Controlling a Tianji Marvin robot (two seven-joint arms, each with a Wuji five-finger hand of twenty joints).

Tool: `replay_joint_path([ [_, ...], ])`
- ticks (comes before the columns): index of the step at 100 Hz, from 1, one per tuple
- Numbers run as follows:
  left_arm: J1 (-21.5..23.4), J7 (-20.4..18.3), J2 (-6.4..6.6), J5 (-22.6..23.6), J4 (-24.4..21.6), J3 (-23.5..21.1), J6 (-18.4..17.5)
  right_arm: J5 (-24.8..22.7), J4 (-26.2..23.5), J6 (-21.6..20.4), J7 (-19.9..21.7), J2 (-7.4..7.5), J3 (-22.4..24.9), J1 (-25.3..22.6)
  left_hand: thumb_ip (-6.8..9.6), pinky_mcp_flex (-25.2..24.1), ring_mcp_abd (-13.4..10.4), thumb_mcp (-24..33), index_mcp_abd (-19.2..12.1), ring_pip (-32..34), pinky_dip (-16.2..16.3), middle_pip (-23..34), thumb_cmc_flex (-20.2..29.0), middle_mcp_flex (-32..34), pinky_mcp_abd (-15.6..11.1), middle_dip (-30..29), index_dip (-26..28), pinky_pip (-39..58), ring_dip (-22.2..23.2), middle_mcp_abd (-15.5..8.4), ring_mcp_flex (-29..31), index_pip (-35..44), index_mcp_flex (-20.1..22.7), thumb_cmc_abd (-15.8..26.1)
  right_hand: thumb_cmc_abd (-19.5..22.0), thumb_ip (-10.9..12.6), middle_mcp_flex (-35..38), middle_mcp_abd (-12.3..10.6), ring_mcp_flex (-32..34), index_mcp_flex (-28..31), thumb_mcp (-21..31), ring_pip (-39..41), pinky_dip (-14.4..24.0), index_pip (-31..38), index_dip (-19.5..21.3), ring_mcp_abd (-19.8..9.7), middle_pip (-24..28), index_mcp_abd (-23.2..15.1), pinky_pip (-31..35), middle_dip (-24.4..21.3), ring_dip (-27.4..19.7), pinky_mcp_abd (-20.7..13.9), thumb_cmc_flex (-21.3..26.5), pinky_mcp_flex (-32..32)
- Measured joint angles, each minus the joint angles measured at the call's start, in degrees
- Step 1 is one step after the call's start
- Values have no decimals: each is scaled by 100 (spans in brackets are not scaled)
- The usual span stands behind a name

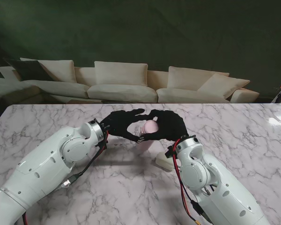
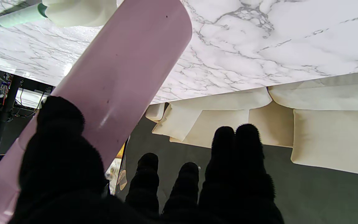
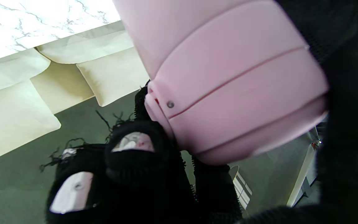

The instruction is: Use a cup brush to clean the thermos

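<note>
A pink thermos is held tilted above the marble table between my two black-gloved hands. My right hand is shut on its lid, thumb on one side and fingers on the other. My left hand is open beside the body. Its thumb rests against the pink wall, and its fingers stretch out clear of it. The cup brush, with a cream head and a mint-green handle, lies on the table by my right wrist, nearer to me than the thermos.
A cream sofa with cushions runs along the far side of the table. The far table edge lies just behind the hands. Both white forearms reach in from the near corners.
</note>
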Motion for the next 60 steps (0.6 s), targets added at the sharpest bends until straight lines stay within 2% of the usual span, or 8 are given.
replay_joint_path([
  [13,-3,-132,15,-12,-46,-44,-17,-65,-1,2,-14,-11,75,-23,0,-18,8,0,0,-5,0,-49,-45,-48,2,-6,-91,-64,-2,19,-57,-46,0,2,0,0,6,-9,2,15,0,0,0,0,0,-4,0,0,0,4,0,-1,0,3],
  [24,65,-72,13,196,-74,-226,-44,-158,-36,18,-8,-13,211,-57,1,-18,8,0,0,-5,0,-43,-35,-1,2,-6,-91,-64,-3,19,-57,8,40,10,0,4,48,-20,48,42,0,0,1,0,0,-9,0,2,0,6,0,-2,0,23],
  [29,132,38,8,371,-94,-364,-59,-226,-80,40,31,-9,298,-75,1,-18,10,-18,13,-5,0,109,8,337,14,88,36,-64,-3,14,-56,269,301,153,0,4,51,-25,49,44,0,0,2,0,0,-11,0,2,0,6,0,-2,0,24],
  [38,293,199,9,621,-170,-635,-55,-389,-186,114,228,18,480,-93,3,-100,26,-48,128,-5,-1,256,364,765,93,344,215,-64,-3,11,-55,447,599,466,0,5,54,-35,49,47,0,5,3,0,0,-14,0,2,0,6,0,-3,0,25],
  [43,386,339,12,728,-211,-759,-23,-473,-249,156,406,43,587,-93,3,-267,28,-17,154,-6,13,321,560,1118,256,473,411,-64,-3,0,-54,682,966,694,0,5,56,-38,49,49,0,7,3,0,0,-15,0,2,0,8,0,-5,0,24],
  [47,473,413,13,775,-258,-867,43,-519,-288,185,549,67,673,-89,3,-384,28,-70,162,-6,24,388,700,1311,334,564,509,-67,-3,-3,-49,826,1197,861,0,5,58,-40,49,50,0,8,4,0,0,-16,0,2,0,9,0,-7,0,25],
  [60,727,595,13,795,-383,-1181,300,-614,-331,265,946,152,922,-20,3,-599,36,2,271,-6,85,533,845,1771,544,841,701,-89,51,-3,91,1029,1547,1250,0,5,61,-45,49,52,0,14,5,0,0,-17,0,2,1,10,0,-10,0,25],
])
